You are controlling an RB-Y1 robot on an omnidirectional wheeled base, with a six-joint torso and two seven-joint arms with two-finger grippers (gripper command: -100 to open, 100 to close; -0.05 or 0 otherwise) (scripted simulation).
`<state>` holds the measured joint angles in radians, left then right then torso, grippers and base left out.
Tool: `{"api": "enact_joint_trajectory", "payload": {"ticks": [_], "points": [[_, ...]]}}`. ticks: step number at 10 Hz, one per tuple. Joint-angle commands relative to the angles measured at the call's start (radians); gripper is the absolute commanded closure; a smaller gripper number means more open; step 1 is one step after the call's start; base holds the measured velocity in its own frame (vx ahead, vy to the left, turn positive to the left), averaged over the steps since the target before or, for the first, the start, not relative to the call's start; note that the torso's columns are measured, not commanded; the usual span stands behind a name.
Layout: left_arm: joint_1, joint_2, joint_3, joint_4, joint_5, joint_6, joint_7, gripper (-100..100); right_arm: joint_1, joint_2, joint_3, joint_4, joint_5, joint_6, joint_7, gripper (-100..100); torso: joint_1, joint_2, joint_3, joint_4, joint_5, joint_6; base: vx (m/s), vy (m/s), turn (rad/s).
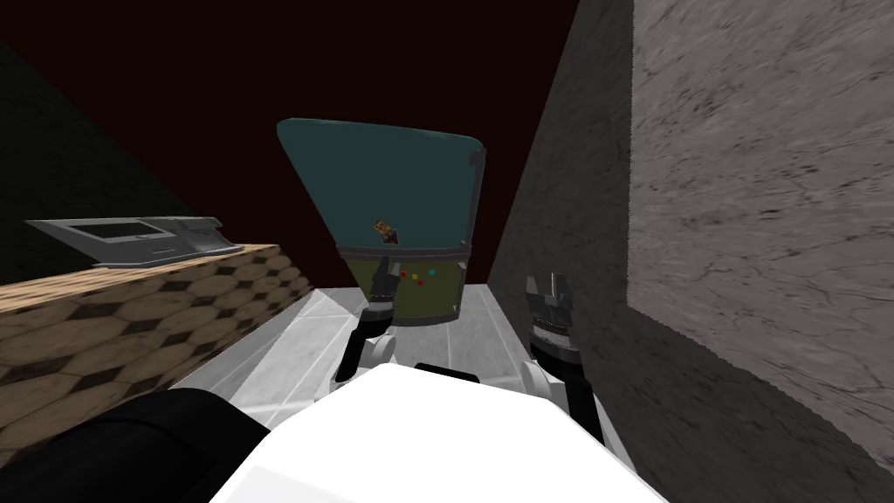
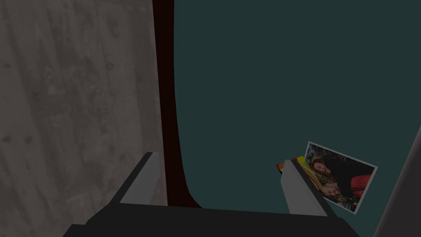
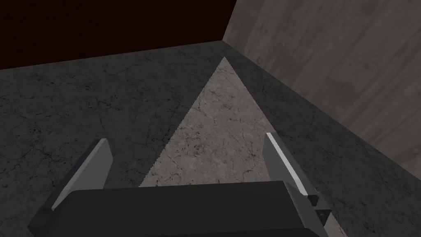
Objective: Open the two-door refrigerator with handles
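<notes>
Teal-doored tall refrigerator (image 1: pixel 393 183), olive lower door, stands directly ahead. My left gripper (image 2: pixel 218 158) wide open, empty, close to teal door face beside rectangular photo magnet (image 2: pixel 343 177), presumably staged for opening pull. My right gripper (image 3: pixel 186 139) open, empty, parked clear toward grey stone-textured wall (image 1: pixel 742 218).

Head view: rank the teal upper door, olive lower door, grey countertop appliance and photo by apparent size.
Largest: teal upper door.
Next: olive lower door and grey appliance look about alike. The door is partly hidden, so they are unranked.
Smallest: photo.
</notes>
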<state>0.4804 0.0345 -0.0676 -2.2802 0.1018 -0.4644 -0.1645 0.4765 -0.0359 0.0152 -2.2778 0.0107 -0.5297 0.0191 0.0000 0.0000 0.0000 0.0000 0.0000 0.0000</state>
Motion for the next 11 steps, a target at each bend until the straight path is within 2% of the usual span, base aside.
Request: {"api": "enact_joint_trajectory", "payload": {"ticks": [1,9,10,11], "points": [[0.0,0.0,0.0,0.0,0.0,0.0,0.0,0,0.0,0.0,0.0,0.0,0.0,0.0,0.0,0,0.0,0.04,-0.082,0.041,0.0,0.0,0.0,0.0,0.0],[0.0,0.0,0.0,0.0,0.0,0.0,0.0,0,0.0,0.0,0.0,0.0,0.0,0.0,0.0,0,0.0,0.618,-1.234,0.617,0.0,0.0,0.0,0.0,0.0],[-0.004,0.035,0.001,0.004,-0.006,0.014,-0.003,-100,0.0,0.0,0.0,0.0,0.0,0.0,0.0,0,0.0,0.691,-1.382,0.691,0.0,0.0,0.02,-0.028,-0.031],[-0.006,0.049,0.002,0.007,-0.01,0.023,-0.004,-100,0.0,0.0,0.0,0.0,0.0,0.0,0.0,0,-0.001,0.724,-1.451,0.724,0.0,0.0,0.036,-0.046,-0.036]]}}
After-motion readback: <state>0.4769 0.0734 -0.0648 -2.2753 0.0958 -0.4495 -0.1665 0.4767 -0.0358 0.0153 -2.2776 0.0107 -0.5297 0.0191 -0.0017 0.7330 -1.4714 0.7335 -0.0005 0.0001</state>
